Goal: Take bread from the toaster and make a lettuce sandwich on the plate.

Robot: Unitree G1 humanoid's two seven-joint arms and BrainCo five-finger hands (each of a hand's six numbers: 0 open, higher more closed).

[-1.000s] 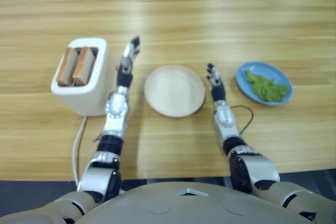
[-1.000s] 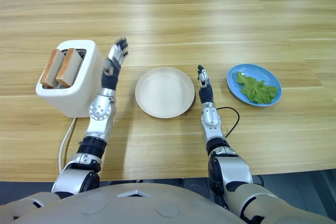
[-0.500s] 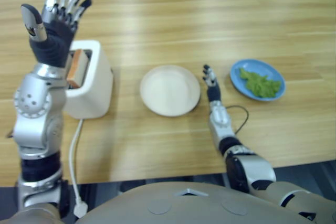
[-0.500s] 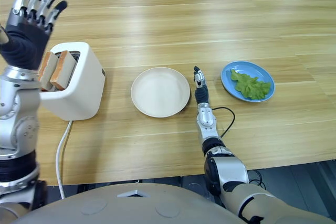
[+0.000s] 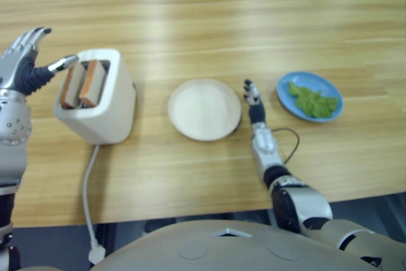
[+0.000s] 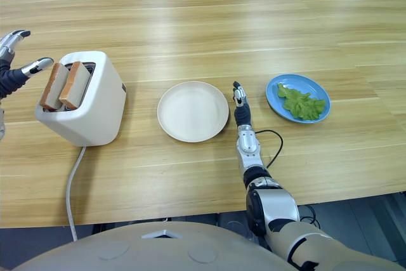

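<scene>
Table (image 6: 254, 23): two bread slices (image 6: 63, 85), one cream plate (image 6: 193, 111)

Splayed left hand (image 6: 9, 71) just beside the toaster (image 6: 95, 107) with two bread slices (image 6: 63, 85), right hand (image 6: 239, 103) beside the plate (image 6: 193, 111)

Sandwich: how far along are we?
Nothing done yet: the plate is bare, both slices sit in the toaster, lettuce lies on the blue dish. In hand: the left hand is open beside the slices, holding nothing; the right hand rests by the plate. Left: pull both slices, stack them with lettuce.
</scene>
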